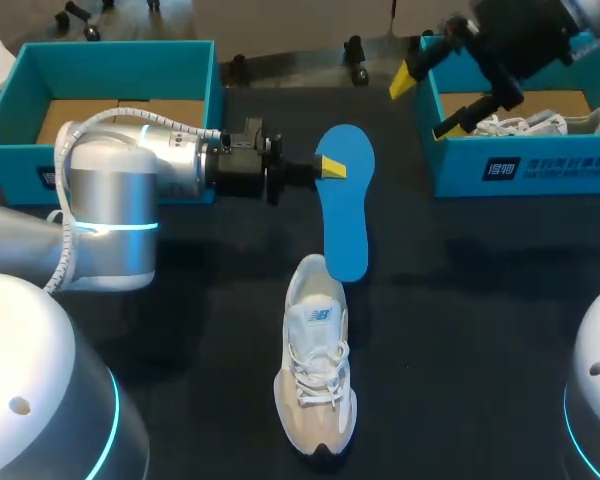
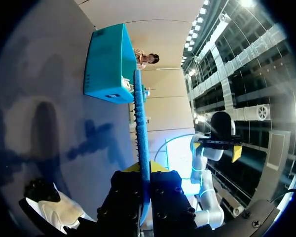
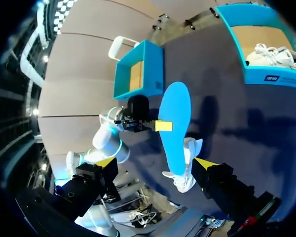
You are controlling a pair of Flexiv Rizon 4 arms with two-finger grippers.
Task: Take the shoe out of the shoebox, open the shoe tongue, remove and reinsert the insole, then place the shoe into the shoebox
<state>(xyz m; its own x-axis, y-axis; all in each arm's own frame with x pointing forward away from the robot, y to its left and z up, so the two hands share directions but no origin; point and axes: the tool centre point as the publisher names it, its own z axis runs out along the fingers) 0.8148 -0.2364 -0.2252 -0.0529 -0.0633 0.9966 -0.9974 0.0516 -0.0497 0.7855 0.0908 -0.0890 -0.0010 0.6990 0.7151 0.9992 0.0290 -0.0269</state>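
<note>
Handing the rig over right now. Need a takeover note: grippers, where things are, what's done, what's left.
Left gripper: shut on the blue insole, held above the table.
Right gripper: open, holding nothing, over the right shoebox, which holds another shoe.
Shoe: on the table, near the middle, out of the box; the insole's lower end is at its heel.
Done: shoe out, insole out.
Left: reinsert insole, put shoe into shoebox.

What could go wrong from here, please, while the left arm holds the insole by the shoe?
The left gripper pinches the insole near one end only, so its long free end could bend and miss the shoe. Nothing holds the shoe; the right gripper is open, off by the right shoebox, so pushing might shove it.
</note>
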